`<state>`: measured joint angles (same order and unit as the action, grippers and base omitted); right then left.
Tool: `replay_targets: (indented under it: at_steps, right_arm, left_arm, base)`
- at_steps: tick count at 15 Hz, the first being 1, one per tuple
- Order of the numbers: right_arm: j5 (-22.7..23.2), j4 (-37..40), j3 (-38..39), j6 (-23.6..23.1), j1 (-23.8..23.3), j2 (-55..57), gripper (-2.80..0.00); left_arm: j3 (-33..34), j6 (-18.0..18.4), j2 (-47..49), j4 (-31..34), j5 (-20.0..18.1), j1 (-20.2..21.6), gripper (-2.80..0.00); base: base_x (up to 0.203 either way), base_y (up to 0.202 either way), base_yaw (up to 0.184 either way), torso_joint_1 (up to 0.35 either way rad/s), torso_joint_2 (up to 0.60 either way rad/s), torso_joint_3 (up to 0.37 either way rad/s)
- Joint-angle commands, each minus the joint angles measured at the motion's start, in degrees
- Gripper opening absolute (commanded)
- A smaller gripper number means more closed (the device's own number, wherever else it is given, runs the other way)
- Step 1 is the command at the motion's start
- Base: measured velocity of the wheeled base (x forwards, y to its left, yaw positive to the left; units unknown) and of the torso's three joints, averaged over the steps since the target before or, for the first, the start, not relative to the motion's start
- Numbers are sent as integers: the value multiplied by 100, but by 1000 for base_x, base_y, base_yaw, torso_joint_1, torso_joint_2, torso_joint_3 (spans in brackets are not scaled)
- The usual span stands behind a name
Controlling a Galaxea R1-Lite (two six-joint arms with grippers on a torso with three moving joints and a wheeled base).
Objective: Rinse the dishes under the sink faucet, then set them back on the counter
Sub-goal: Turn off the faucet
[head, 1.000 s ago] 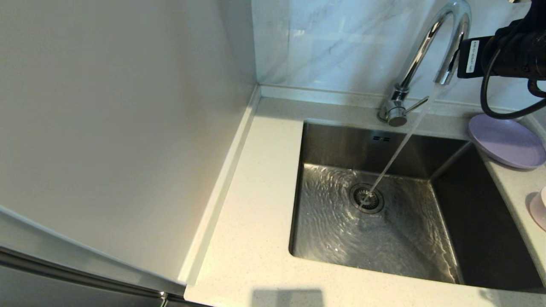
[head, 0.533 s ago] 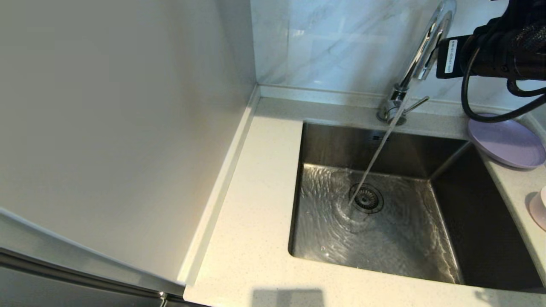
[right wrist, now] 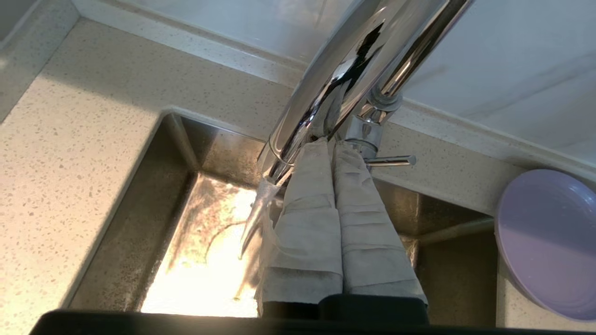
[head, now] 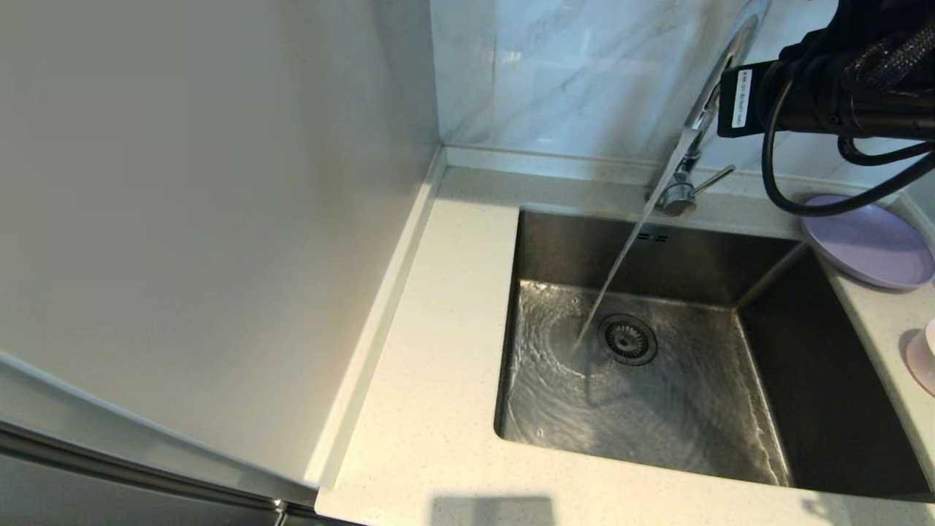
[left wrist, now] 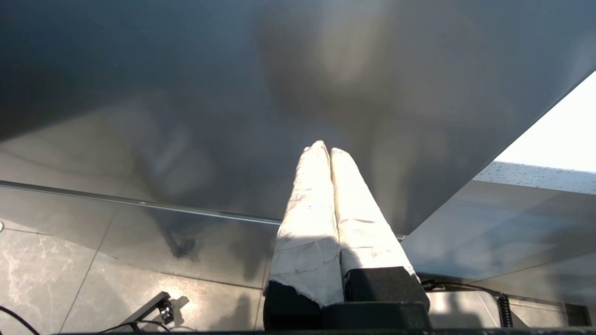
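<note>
In the head view, the right arm is seen at the upper right, reaching toward the faucet (head: 690,157), whose spout has been swung leftward compared with a second ago: then the arc stood out to the right of the faucet base, whereas now it lies almost in line with the base and is partly hidden behind the arm. The water stream (head: 610,281) accordingly lands left of the drain strainer (head: 627,340), where earlier it fell straight onto it. The sink (head: 643,380) is covered by rippling water. The lilac plate (head: 869,245) is unchanged, resting right of the faucet on the surface (head: 431,365) with its edge over the sink corner; a pale pink bowl (head: 924,358) is cut by the frame edge, nearer than the plate.

In the left wrist view, the left claw (left wrist: 326,151) is shown with its wrapped fingers pressed together, holding nothing, in front of a dark glossy panel, away from the faucet.

In the right wrist view, the right claw (right wrist: 331,145) is seen closed, its wrapped fingertips pressed against the underside of the chrome spout beside the faucet's upright stem. Nothing is gripped between them. Water is seen leaving the nozzle just beside the fingers, and the plate lies beyond the lever.
</note>
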<state>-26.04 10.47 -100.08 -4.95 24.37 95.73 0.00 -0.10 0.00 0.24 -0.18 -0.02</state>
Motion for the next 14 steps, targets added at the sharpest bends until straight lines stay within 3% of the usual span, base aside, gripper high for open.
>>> replay_targets:
  at_steps: [1,6,9,12,14]
  right_arm:
    - [-51,15,67,37,-181,-7,-280]
    - [204,210,60,621,-1587,-29,-280]
    - [785,632,-130,1812,-2353,66,-280]
    - [2015,1176,-133,3202,-2983,105,-280]
    - [3255,1487,-158,4203,-3270,108,-280]
  left_arm:
    - [0,1,0,2,-2,2,-280]
    - [0,1,0,2,1,2,-280]
    - [0,1,0,2,1,2,-280]
    - [0,1,0,2,1,2,-280]
    - [0,1,0,2,1,2,-280]
  base:
    - [0,0,0,0,0,0]
    - [0,0,0,0,0,0]
    - [0,0,0,0,0,0]
    - [0,0,0,0,0,0]
    - [0,0,0,0,0,0]
